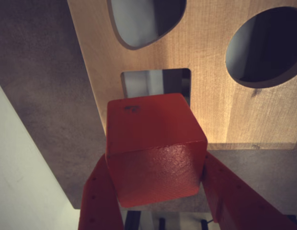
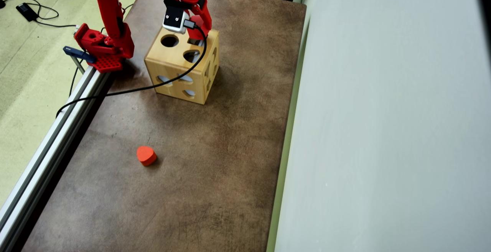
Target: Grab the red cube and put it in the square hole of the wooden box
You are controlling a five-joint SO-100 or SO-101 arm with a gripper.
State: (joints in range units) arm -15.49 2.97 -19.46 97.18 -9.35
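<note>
In the wrist view the red cube (image 1: 155, 148) fills the middle, clamped between my two red fingers (image 1: 98, 201), so my gripper (image 1: 155, 167) is shut on it. It hangs just above the top face of the wooden box (image 1: 211, 96), partly covering the square hole (image 1: 153, 81). Seen from overhead, my gripper (image 2: 197, 29) hovers over the far corner of the wooden box (image 2: 180, 66); the cube is hidden there by the arm and its camera.
An orange-red rounded-triangle block (image 2: 146, 155) lies on the brown table (image 2: 215, 148) toward the near side. An aluminium rail (image 2: 50, 144) runs along the left edge, a pale wall (image 2: 383, 129) along the right. The arm's base (image 2: 101, 48) and black cable (image 2: 134, 89) sit left of the box.
</note>
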